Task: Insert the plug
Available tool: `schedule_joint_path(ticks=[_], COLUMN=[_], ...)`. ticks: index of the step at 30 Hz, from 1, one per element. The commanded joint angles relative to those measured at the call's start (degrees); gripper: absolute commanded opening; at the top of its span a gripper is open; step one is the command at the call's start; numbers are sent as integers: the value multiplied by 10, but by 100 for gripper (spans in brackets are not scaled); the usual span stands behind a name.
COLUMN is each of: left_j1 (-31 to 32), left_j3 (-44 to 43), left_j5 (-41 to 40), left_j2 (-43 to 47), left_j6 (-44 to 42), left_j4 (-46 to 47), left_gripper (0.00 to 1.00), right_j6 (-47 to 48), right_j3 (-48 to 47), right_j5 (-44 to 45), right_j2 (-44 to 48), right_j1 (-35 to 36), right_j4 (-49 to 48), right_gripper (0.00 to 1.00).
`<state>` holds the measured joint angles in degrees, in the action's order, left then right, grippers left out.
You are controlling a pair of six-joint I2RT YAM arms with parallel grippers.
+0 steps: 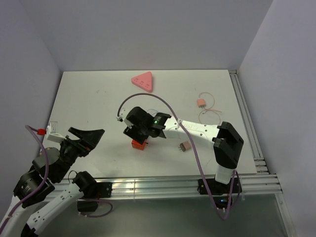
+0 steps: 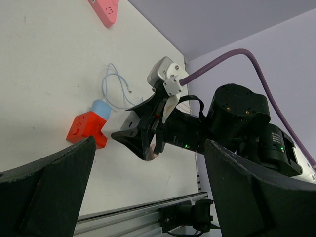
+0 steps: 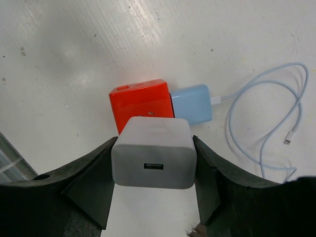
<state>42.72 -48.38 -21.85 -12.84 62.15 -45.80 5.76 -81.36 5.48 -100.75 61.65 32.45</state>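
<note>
Our right gripper (image 1: 139, 129) is clamped on the white USB charger (image 3: 153, 159) at centre frame, overlapping the orange cube socket's (image 3: 140, 101) lower edge; we cannot tell whether they touch. A blue charger (image 3: 191, 103) abuts the cube's right side. Our left gripper (image 1: 94, 140) stands wide apart at lower left by the table's (image 1: 98, 98) near edge, well apart from the cube.
</note>
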Motion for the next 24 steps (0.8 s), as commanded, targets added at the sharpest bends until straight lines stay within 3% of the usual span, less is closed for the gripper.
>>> schedule_joint_path(ticks=[1, 24], left_j1=[-1, -1], left_j3=[-8, -8], left_j5=[3, 0], left_j2=[5, 12], left_j6=[-14, -14], left_j4=[8, 3], left_gripper=[97, 97], right_j6=[14, 35], right_j3=[-11, -20], right_j5=[-13, -13], right_j2=[12, -33], right_j1=[-5, -6], right_j4=[-35, -16], right_gripper=[0, 0])
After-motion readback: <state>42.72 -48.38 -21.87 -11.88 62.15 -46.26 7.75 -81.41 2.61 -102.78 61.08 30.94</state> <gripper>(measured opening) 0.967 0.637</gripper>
